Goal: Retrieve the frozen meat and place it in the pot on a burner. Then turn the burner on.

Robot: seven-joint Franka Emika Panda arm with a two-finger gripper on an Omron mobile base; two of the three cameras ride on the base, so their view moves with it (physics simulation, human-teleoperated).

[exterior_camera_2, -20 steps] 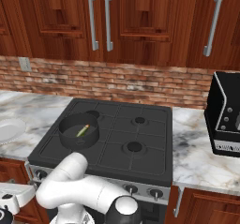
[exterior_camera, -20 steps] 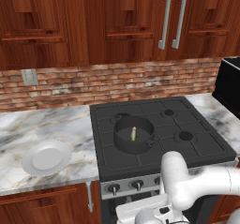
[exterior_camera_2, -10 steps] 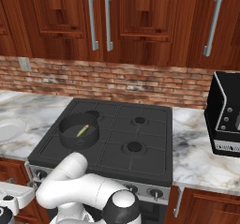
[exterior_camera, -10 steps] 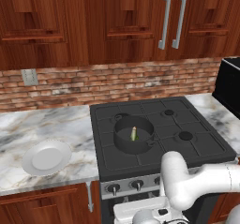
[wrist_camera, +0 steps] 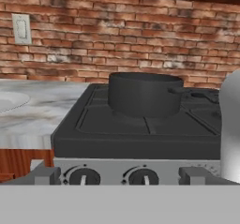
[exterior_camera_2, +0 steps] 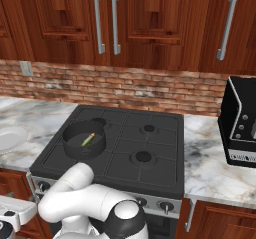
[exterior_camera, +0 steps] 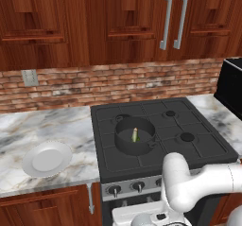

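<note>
You see one pot holding one frozen meat, one plate on marble counter; gripper fingers spread wide.

Hiding the fish behind the pot wall in the hand view. Cutting off the white plate at 9 o'clock, a white rounded shape at 3 o'clock.
</note>
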